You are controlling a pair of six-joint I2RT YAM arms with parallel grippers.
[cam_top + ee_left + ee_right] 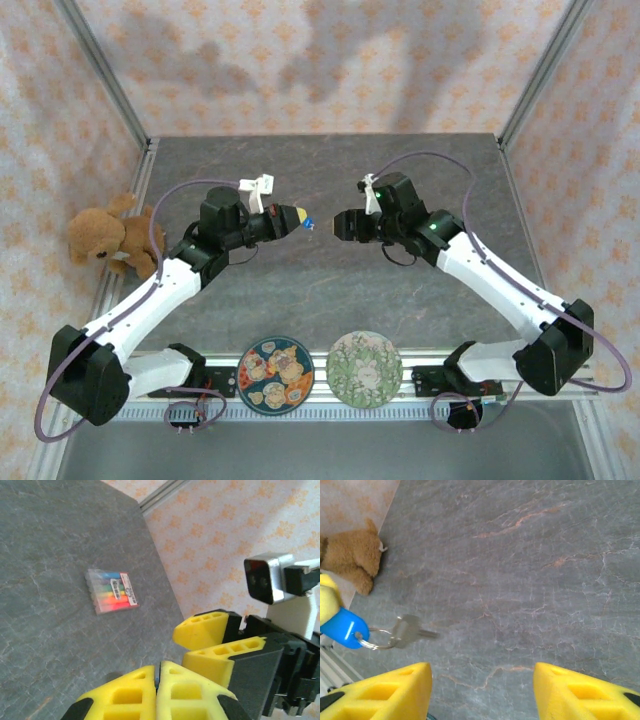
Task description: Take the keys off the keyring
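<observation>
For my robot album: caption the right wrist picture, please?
Open right hand faces a blue tag, ring and silver key.

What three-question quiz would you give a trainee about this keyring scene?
1. True or false: the right gripper is open.
2. The left gripper is shut on: A) blue tag, B) teddy bear, C) marker pack.
3. What hangs from the ring next to the tag?
Key: 1 true; 2 A; 3 a silver key.
</observation>
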